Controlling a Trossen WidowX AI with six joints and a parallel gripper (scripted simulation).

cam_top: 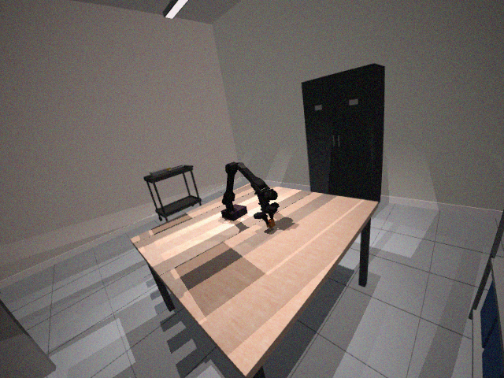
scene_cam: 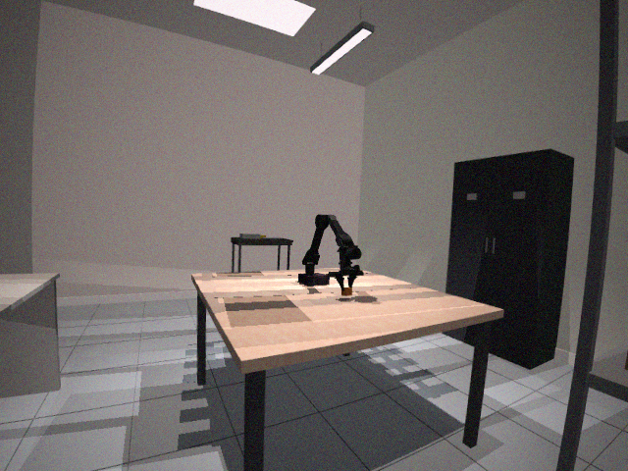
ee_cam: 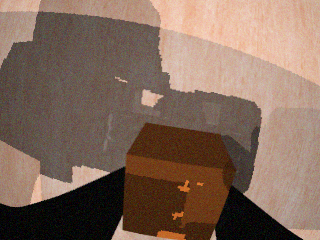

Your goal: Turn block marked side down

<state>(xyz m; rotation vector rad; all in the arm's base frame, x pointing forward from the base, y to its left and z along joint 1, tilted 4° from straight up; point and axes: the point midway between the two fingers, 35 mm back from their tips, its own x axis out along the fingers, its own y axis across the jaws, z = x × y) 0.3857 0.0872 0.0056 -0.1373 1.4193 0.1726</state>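
A small brown-orange block (ee_cam: 176, 183) (cam_top: 270, 222) (scene_cam: 346, 290) sits between my two black fingers in the wrist view, with lighter orange marks on the side facing the camera. My gripper (ee_cam: 175, 184) (cam_top: 268, 220) (scene_cam: 347, 287) is shut on the block and holds it a little above the wooden table (cam_top: 260, 280) (scene_cam: 324, 324) (ee_cam: 254, 20), over its own dark shadow. In the top and exterior views the arm reaches down from its base (cam_top: 234, 212) (scene_cam: 312, 278) near the far side of the table.
A black cabinet (cam_top: 346, 130) (scene_cam: 512, 253) stands behind the table at the right. A small dark trolley (cam_top: 172, 190) (scene_cam: 261, 248) stands at the back by the wall. A grey counter (scene_cam: 25, 324) is at the left of the exterior view.
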